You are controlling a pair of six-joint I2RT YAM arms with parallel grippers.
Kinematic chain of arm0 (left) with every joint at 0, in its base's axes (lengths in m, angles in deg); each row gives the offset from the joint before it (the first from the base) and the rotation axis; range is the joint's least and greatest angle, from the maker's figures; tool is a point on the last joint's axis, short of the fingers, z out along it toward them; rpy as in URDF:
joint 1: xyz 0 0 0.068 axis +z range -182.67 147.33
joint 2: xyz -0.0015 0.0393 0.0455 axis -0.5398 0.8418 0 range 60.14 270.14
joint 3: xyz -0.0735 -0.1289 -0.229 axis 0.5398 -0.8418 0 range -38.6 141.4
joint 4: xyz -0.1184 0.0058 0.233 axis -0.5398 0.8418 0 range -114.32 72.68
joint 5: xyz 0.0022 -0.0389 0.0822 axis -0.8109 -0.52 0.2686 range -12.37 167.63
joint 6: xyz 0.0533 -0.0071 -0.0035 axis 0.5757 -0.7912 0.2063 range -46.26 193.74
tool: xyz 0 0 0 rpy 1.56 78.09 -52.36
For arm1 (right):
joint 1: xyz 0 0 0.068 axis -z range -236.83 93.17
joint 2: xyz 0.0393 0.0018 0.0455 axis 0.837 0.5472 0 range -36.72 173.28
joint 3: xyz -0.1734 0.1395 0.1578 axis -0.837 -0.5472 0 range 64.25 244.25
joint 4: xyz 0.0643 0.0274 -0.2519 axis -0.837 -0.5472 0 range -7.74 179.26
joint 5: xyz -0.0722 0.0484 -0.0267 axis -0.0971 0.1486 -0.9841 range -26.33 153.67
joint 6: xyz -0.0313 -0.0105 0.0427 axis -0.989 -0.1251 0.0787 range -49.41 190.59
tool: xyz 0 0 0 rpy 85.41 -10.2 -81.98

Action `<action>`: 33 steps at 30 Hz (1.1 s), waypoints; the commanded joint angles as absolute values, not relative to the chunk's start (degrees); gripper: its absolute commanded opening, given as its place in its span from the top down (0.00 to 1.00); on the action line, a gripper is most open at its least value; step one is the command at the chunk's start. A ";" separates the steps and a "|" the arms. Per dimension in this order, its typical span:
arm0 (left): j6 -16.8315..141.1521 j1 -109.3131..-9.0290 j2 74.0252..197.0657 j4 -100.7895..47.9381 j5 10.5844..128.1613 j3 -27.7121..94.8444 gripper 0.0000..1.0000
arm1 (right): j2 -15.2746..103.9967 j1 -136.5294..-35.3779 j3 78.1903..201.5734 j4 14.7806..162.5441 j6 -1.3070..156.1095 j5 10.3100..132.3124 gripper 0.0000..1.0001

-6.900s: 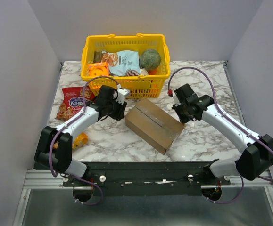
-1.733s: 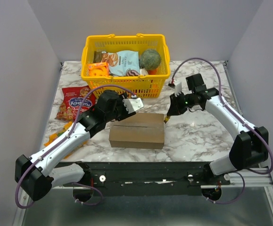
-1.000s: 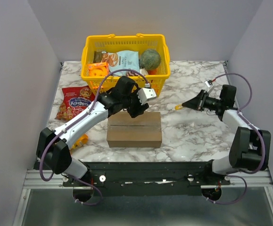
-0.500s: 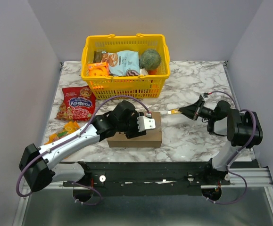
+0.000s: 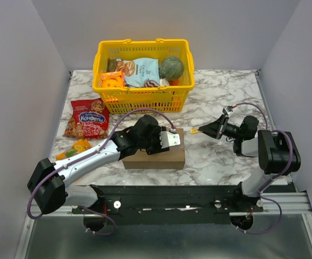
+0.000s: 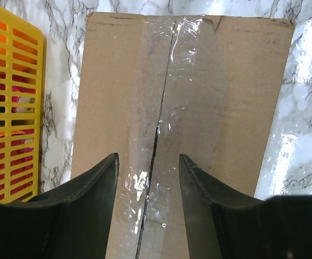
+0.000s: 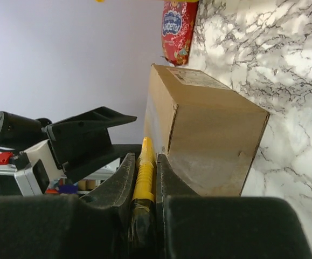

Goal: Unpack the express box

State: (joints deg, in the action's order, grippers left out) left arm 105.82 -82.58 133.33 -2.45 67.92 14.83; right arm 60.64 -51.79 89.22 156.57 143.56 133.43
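Observation:
The express box (image 5: 153, 160), a brown carton with a clear-taped seam, lies at the table's front centre. My left gripper (image 5: 172, 141) hovers over its top, open; in the left wrist view the fingers (image 6: 94, 183) straddle the seam of the box (image 6: 226, 97) with nothing between them. My right gripper (image 5: 210, 128) hovers at the box's right, shut on a thin yellow tool (image 5: 195, 130) whose tip points at the box's right end. In the right wrist view the yellow tool (image 7: 145, 162) sits between the jaws, level with the corner of the box (image 7: 209, 129).
A yellow basket (image 5: 142, 43) full of groceries stands behind the box; its side (image 6: 10, 108) shows in the left wrist view. A red snack bag (image 5: 88, 117) and an orange packet (image 5: 79, 147) lie at the left. White walls close off both sides.
My left gripper came forward from the box's back edge to over its top and opened slightly. My right arm brought the yellow tool's tip leftward to the box's right end.

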 commanded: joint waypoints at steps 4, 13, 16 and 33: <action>105.56 -82.86 133.97 -4.37 69.20 13.78 0.44 | 59.34 -51.90 88.85 149.47 135.01 129.95 1.00; 105.82 -83.03 133.27 -5.07 69.63 12.38 0.44 | 61.28 -53.22 89.91 149.63 136.06 129.32 0.99; 105.82 -83.03 133.62 -5.78 70.08 12.20 0.44 | 61.89 -53.66 90.00 149.64 136.50 129.32 0.99; 104.50 -83.38 132.47 -6.66 70.60 9.83 0.45 | 63.21 -54.81 90.26 152.54 140.72 129.76 1.00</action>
State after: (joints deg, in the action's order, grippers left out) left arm 105.31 -82.80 133.55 -6.32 69.58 11.31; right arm 63.79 -54.28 89.46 152.61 141.65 130.34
